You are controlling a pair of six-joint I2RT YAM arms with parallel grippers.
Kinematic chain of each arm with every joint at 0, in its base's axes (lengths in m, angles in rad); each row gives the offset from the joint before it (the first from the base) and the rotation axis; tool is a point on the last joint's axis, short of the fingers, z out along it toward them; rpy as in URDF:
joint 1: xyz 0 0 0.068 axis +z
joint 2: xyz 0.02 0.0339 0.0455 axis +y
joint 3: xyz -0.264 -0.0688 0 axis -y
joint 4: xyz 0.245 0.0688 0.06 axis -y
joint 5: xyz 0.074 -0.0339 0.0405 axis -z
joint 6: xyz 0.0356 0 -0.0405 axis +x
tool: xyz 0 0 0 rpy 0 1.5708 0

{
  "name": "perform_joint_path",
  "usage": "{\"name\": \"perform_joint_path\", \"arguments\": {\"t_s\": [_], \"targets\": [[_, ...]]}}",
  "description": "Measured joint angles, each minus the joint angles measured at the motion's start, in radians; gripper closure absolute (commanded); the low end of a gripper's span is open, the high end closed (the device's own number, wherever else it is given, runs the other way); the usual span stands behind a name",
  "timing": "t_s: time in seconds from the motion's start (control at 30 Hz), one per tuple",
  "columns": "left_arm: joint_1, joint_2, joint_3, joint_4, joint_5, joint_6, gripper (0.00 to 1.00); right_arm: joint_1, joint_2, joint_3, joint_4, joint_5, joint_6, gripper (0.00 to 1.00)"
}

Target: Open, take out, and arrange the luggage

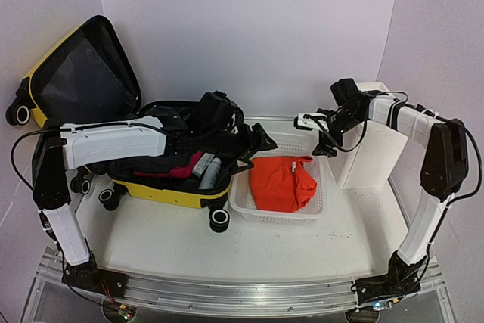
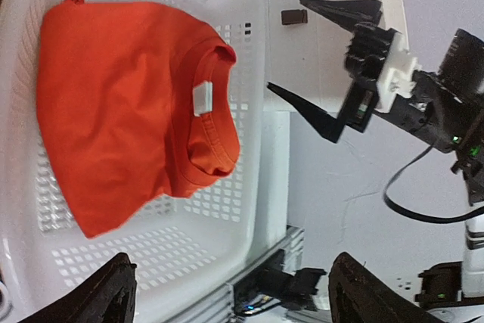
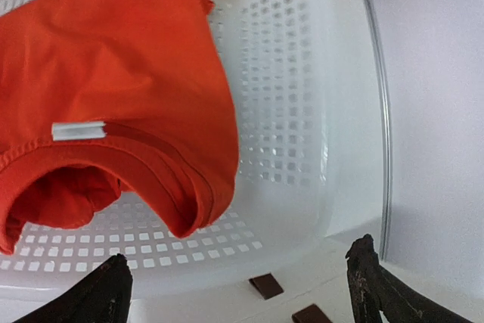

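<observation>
The yellow luggage [image 1: 170, 191] lies open at the left, its lid [image 1: 83, 81] raised with the dark lining showing. Dark clothes, a red item [image 1: 180, 170] and grey tubes [image 1: 206, 168] lie in it. An orange T-shirt [image 1: 281, 183] lies in the white basket [image 1: 280, 217]. My left gripper [image 1: 261, 141] is open and empty over the basket's left side; its wrist view shows the T-shirt [image 2: 128, 111] below. My right gripper [image 1: 325, 141] is open and empty over the basket's back right corner; it also shows in the left wrist view [image 2: 318, 58]. The T-shirt fills the upper left of the right wrist view [image 3: 113, 58].
A white cabinet [image 1: 370, 149] stands right of the basket, close behind my right gripper. The suitcase's wheel [image 1: 219, 219] touches the basket's left front corner. The basket rim [image 3: 302, 73] and two brown pads [image 3: 265, 287] show under the right gripper.
</observation>
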Motion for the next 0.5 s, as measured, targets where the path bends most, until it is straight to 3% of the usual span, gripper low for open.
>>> {"name": "perform_joint_path", "arguments": {"t_s": [0.1, 0.27, 0.5], "targets": [[0.026, 0.000, 0.012, -0.033, -0.010, 0.167, 0.14, 0.010, -0.050, -0.002, 0.000, 0.040, 0.203, 0.02], [0.045, -0.023, 0.009, -0.068, -0.070, 0.430, 0.19, 0.093, -0.171, -0.073, 0.065, 0.051, 0.704, 0.02], [0.069, -0.111, -0.057, -0.090, -0.118, 0.605, 0.28, 0.272, -0.174, -0.084, 0.094, -0.031, 1.325, 0.05]]}}
